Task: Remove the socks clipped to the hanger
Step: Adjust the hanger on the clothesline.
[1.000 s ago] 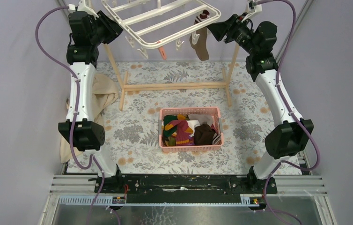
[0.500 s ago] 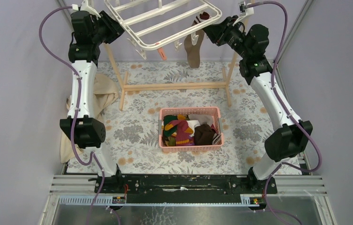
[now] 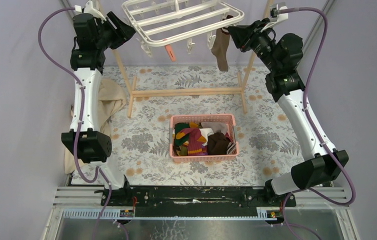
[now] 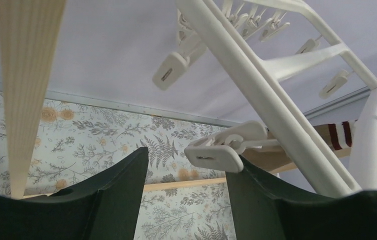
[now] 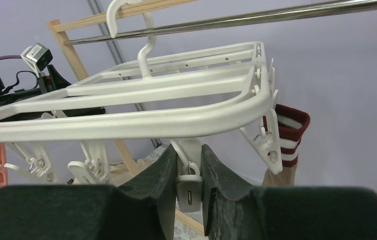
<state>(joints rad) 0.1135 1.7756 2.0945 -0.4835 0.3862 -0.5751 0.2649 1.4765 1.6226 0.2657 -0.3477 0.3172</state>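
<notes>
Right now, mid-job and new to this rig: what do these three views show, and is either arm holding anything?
Two robot arms are bolted at the table's near edge. The wide picture looks down from above and behind them; the other two come from a camera on each wrist. At the back hangs the white hanger, with one brown sock clipped to it. On the table stands a pink basket with socks in it; a beige cloth lies at the left. The left fingers are open, holding nothing, beside an empty clip. The right fingers are closed on a white clip next to the sock's clip.
</notes>
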